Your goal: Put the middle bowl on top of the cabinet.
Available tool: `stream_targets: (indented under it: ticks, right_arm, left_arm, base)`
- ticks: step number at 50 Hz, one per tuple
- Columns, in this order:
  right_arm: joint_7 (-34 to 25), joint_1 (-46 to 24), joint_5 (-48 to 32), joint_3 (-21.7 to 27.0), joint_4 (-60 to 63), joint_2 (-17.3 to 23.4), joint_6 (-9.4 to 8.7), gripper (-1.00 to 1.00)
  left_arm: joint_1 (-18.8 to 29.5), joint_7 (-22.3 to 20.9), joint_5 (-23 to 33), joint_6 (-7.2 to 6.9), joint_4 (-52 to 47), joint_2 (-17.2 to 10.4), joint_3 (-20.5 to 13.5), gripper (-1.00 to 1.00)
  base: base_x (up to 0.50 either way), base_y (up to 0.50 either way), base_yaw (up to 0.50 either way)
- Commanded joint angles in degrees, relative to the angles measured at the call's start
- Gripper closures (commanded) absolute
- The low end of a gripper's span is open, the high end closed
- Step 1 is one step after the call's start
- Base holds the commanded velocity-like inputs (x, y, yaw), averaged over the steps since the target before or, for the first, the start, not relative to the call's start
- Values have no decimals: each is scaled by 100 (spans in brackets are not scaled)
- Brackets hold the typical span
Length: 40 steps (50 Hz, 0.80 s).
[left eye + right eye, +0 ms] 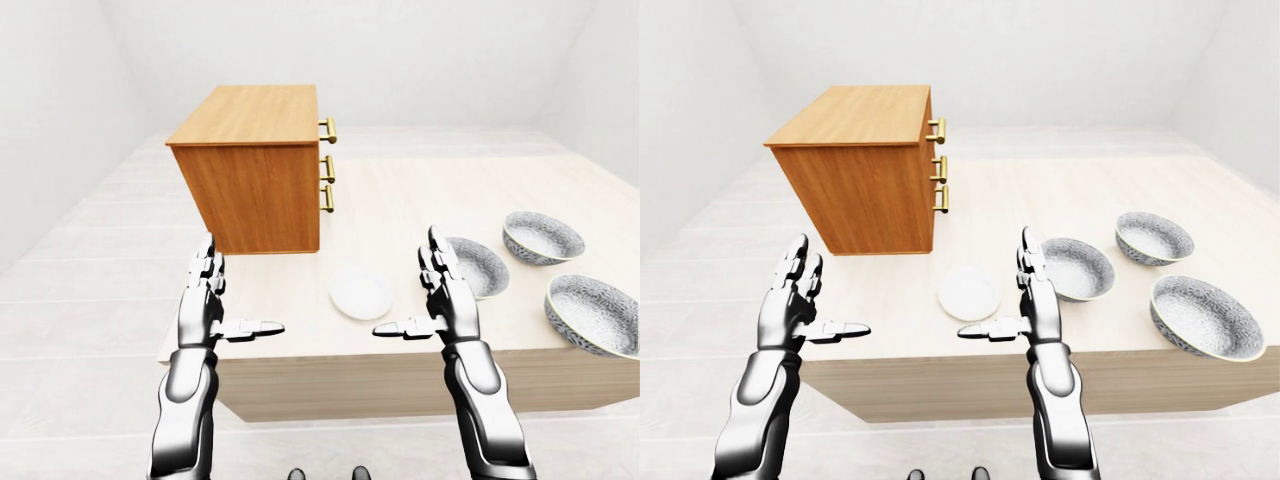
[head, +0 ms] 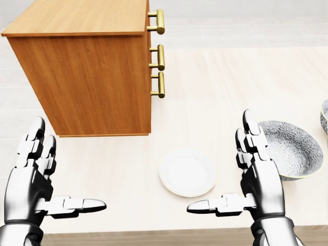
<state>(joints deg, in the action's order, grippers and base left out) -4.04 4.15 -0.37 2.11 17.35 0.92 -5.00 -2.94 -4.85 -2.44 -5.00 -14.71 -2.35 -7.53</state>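
Observation:
Three grey patterned bowls stand at the right of the light wooden table: one nearest my right hand, one higher in the view, and a larger one by the table's near right corner. Left to right, the higher bowl lies between the other two. The wooden cabinet with brass handles stands at the table's left, its top bare. My left hand and right hand are raised, open and hold nothing. The right hand is just left of the nearest bowl.
A small white plate lies on the table between my hands, below the cabinet's handles. The table's near edge runs just under both hands. White floor and walls surround the table.

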Motion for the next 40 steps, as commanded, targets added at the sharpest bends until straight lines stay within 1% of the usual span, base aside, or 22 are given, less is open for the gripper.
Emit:
stream_targets:
  ticks: [1,8,11,14,22,32,36,40]
  right_arm:
    - [-53,85,30,-8,121,0,0,-100]
    - [-26,57,-2,-7,98,-3,0,-100]
    - [-42,39,20,3,76,-1,0,-100]
    - [-69,34,46,7,67,4,0,-100]
    - [-86,38,73,30,54,7,0,-100]
    - [-80,44,82,52,6,4,0,-100]
    - [-76,65,77,32,6,-5,0,-100]
    - [-86,80,78,20,-4,-5,0,-100]
  left_arm:
    - [98,29,-3,0,226,-32,-42,-100]
    - [52,5,-37,0,204,-36,-52,-100]
    - [130,111,-23,0,288,-39,-113,-100]
    - [151,71,-84,0,320,-62,-128,-100]
    - [26,25,-95,0,141,-42,-78,-100]
    - [-16,-5,-82,0,122,-28,-71,-100]
    - [-56,-26,-100,0,53,-24,-78,-100]
    - [-74,-44,-100,0,51,-19,-79,-100]
  base:
    - [0,0,0]
    - [0,0,0]
    - [0,0,0]
    - [6,0,0]
    - [44,0,0]
    - [49,0,0]
    - [26,0,0]
    - [2,0,0]
